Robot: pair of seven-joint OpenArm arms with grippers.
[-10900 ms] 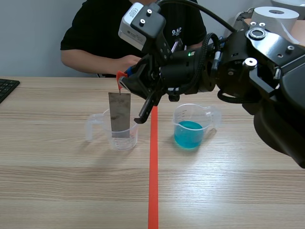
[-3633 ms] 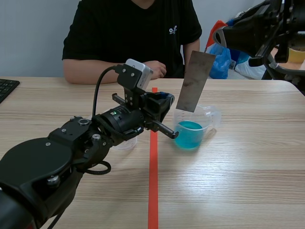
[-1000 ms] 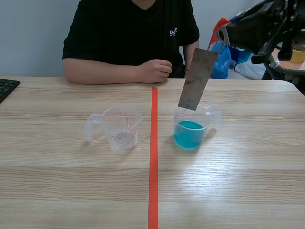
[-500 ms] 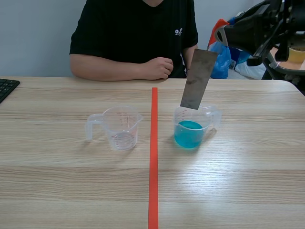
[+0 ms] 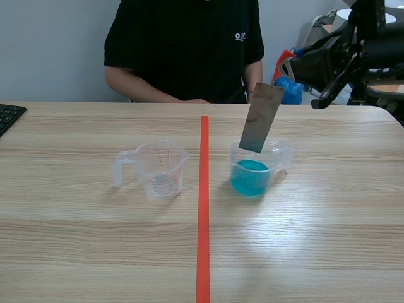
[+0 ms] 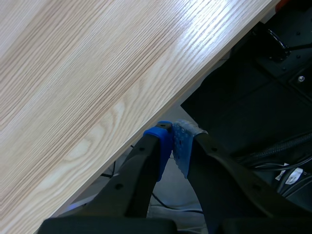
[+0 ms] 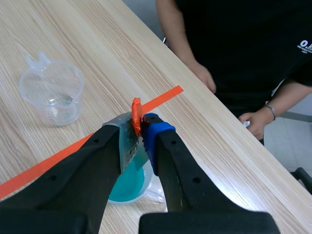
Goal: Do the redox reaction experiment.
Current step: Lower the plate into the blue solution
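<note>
A grey metal plate point(image 5: 259, 120) hangs tilted over the beaker of blue liquid point(image 5: 251, 172), right of the orange tape line. Its lower end is at the beaker's rim, above the liquid. My right gripper point(image 5: 278, 81) holds the red clip at the plate's top from the upper right. In the right wrist view the right gripper point(image 7: 139, 127) is shut on the red clip that carries the plate point(image 7: 127, 144), and the blue beaker point(image 7: 127, 186) lies below. An empty clear beaker point(image 5: 161, 168) point(image 7: 51, 91) stands left of the tape. My left gripper point(image 6: 173, 141) is shut on nothing, off the table's edge point(image 6: 146, 122).
A person in a black shirt point(image 5: 189, 44) sits across the table, with one hand point(image 7: 256, 121) near its far edge. A keyboard corner point(image 5: 9, 115) shows at the far left. Bags and clutter stand behind the right arm.
The right gripper has raised the plate a little and carried it over from the empty beaker, bringing its lower end to the blue beaker's rim. The person's hands have drawn back off the table.
</note>
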